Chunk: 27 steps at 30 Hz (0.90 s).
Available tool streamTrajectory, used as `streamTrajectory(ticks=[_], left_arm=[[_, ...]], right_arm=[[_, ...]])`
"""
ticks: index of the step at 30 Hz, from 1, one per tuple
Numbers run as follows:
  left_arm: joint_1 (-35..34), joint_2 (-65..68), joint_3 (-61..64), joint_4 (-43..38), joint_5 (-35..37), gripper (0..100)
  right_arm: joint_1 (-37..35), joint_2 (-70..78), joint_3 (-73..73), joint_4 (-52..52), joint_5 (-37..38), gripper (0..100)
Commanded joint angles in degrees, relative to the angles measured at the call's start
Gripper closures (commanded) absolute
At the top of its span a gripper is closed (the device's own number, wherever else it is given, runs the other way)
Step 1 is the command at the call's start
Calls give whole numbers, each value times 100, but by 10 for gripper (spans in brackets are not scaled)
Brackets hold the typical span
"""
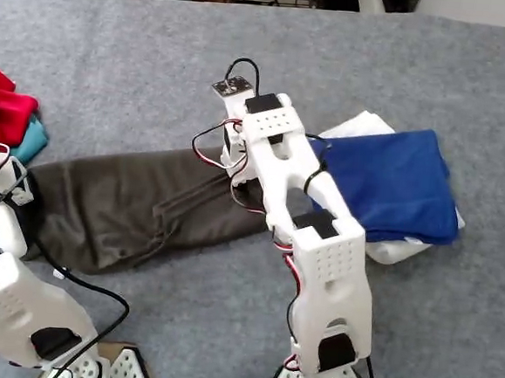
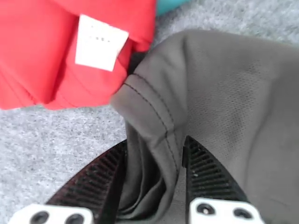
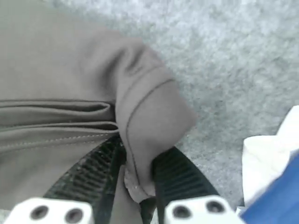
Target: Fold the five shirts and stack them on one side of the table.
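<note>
A dark olive shirt (image 1: 138, 202) lies stretched across the middle of the grey table. My left gripper (image 2: 154, 161) is part open around its left end (image 2: 149, 154), close to a red shirt (image 2: 60, 51) with a white label. My right gripper (image 3: 138, 172) is shut on the olive shirt's right end (image 3: 140, 121), under the white arm (image 1: 277, 152). A folded blue shirt (image 1: 393, 183) rests on a folded white shirt (image 1: 362, 128) at the right. At the left edge the red shirt (image 1: 5, 108) lies over a teal one (image 1: 33, 141).
The grey felt table (image 1: 115, 47) is open at the back and front right. Wires (image 1: 212, 146) hang by the right arm. The left arm's base (image 1: 15, 310) stands at the front left corner.
</note>
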Motion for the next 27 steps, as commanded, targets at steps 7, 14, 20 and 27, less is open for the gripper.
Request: streamTrajectory(ticks=[7, 14, 20, 27], left_arm=[[-31, -325, -48, 53, -316, 812], [13, -325, -75, 53, -571, 732], [-40, -316, -347, 53, -563, 707], [-163, -316, -1332, 571, -422, 709]], right_arm=[[1064, 31, -505, 448, 695, 984], [1451, 75, -1569, 1125, 1240, 984], [1134, 286, -1560, 1134, 1336, 984], [993, 479, -1578, 1152, 1327, 835]])
